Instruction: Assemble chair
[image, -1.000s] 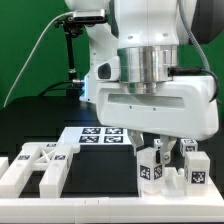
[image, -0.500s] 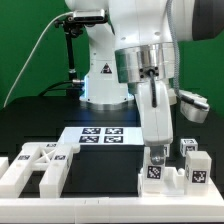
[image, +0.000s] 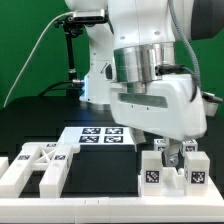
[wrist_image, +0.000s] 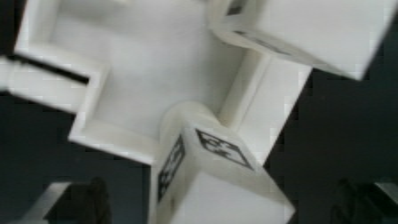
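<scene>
**Item: chair, in loose parts, assembly unfinished.**

- **Marker board** (image: 100, 135): lies flat on the black table (image: 40, 125). All places below are given from it.
- **Cross-braced piece** (image: 35, 165): lies on the table, nearer the camera than the marker board and toward the exterior view's left. Nothing is touching it.
- **Flat panel** (image: 172, 180): nearer the camera than the marker board and toward the exterior view's right. A tagged post (image: 150, 169) and a second post (image: 196, 168) stand upright at it. Whether they are seated in the panel or only resting on it cannot be told.
- **Gripper** (image: 172, 152): hangs low over the flat panel, on the same side of the marker board, astride the tagged post.
- **Jaws**: the wrist view shows them set wide, dark tips on either side of the tagged post with a gap at each side. They hold nothing.

**Risks, as judged:**
- The jaws hang close among upright parts. A descent slightly off centre could land a finger on top of the tagged post and tip it or push it out of place.
- Closing unevenly could skew the post before it is gripped.
</scene>
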